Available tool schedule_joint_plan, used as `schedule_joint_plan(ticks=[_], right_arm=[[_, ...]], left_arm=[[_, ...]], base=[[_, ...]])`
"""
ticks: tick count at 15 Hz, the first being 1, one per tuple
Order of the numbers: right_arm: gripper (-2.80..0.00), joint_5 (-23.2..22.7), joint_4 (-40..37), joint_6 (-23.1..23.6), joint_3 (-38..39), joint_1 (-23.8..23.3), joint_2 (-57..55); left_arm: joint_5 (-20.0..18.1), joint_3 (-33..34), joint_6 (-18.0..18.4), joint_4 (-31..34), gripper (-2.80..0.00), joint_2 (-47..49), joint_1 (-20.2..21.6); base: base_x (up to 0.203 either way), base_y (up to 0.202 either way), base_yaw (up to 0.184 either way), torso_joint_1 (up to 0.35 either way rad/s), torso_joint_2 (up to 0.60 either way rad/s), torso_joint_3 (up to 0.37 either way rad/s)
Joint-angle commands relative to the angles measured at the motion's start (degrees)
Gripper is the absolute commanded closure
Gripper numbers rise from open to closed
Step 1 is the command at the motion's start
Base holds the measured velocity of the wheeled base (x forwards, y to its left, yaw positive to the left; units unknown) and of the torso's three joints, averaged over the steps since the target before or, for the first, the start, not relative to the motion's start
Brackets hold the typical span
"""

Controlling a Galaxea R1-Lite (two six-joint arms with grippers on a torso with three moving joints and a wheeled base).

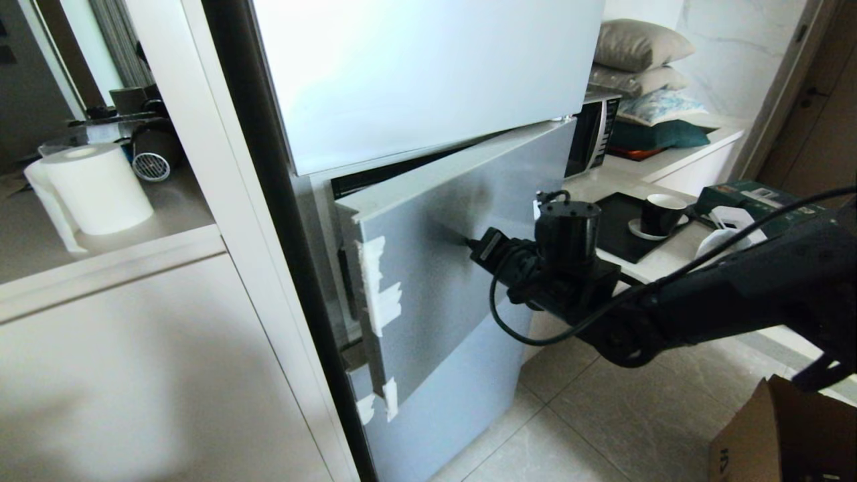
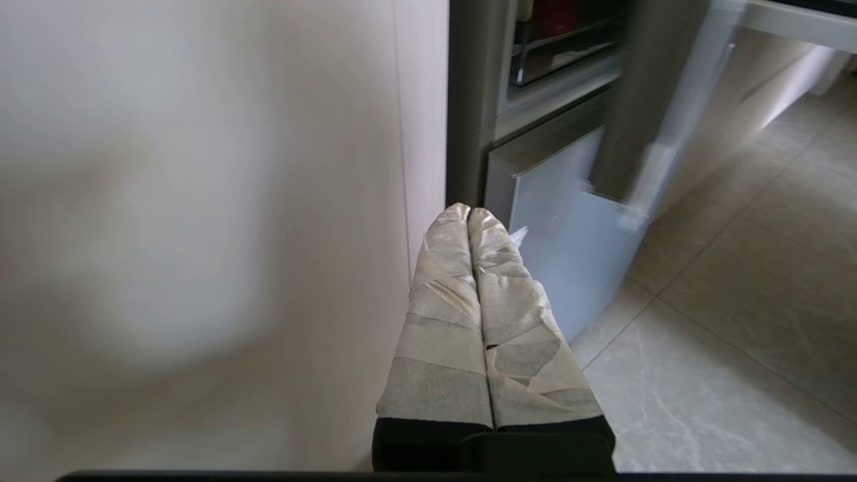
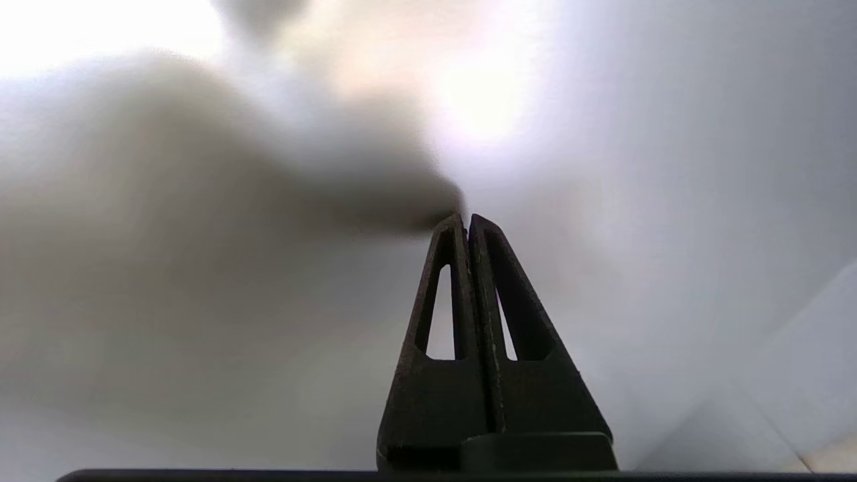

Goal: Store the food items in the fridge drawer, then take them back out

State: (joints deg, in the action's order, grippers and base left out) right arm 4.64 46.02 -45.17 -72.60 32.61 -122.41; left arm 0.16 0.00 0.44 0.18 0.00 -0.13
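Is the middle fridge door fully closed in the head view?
No, the middle fridge door stands ajar, with a dark gap along its top edge.

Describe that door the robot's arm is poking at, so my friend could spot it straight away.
Start at the tall fridge beside the white cabinet. Below its glossy white upper door hangs the grey middle door, swung ajar, with the right tool shut and its tip at the door's face. Unlike the door above it, its free edge carries ragged strips of white tape.
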Motion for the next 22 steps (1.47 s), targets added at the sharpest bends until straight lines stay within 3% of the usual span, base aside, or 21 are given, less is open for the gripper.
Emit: schedule_joint_plan(ticks=[1,5,8,10,14,18,22], right_arm=[[0.00,0.8,0.2,-0.3,-2.5,0.6,-4.0],[0.00,0.2,0.6,-0.3,-6.2,0.0,-5.3],[0.00,-2.0,10.1,2.8,-10.8,-0.6,-10.8],[0.00,-2.9,10.4,4.4,-8.2,-0.6,-9.0],[0.00,-2.8,10.5,9.4,10.9,1.7,9.0],[0.00,1.8,10.5,16.2,34.8,3.5,32.7],[0.00,1.0,4.2,26.0,53.4,-5.0,59.1]], left_arm=[[0.0,0.0,0.0,0.0,0.00,0.1,0.0],[0.0,0.0,0.0,0.0,0.00,0.1,0.0],[0.0,0.0,0.0,0.0,0.00,0.1,0.0],[0.0,0.0,0.0,0.0,0.00,0.1,0.0],[0.0,0.0,0.0,0.0,0.00,0.1,0.0],[0.0,0.0,0.0,0.0,0.00,0.1,0.0],[0.0,0.0,0.0,0.0,0.00,0.1,0.0]], base=[[0.000,0.000,0.000,0.000,0.00,0.000],[0.000,0.000,0.000,0.000,0.00,0.000],[0.000,0.000,0.000,0.000,0.00,0.000],[0.000,0.000,0.000,0.000,0.00,0.000],[0.000,0.000,0.000,0.000,0.00,0.000],[0.000,0.000,0.000,0.000,0.00,0.000],[0.000,0.000,0.000,0.000,0.00,0.000]])
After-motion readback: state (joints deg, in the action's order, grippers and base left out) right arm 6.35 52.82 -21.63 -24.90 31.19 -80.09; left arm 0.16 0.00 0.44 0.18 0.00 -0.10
